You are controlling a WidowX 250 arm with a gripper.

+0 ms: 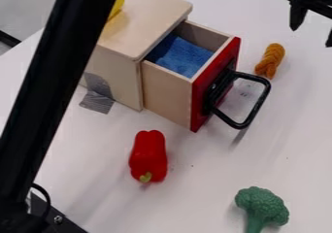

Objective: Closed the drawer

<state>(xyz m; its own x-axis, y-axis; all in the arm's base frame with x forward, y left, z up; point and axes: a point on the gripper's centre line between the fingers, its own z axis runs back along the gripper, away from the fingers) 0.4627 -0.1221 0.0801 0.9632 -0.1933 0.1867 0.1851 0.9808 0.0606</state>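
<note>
Low at the bottom right of the frame, a green broccoli (262,207) sits on the table (194,198). A red pepper (148,154) lies left of the middle. In the middle, the drawer (167,93) sticks out of its box (146,13), with blue cloth (180,55) inside. It is open, so pushing it in is left to do. At the top right, the hand (312,37) is wide and empty, away from the black handle (258,107).
</note>
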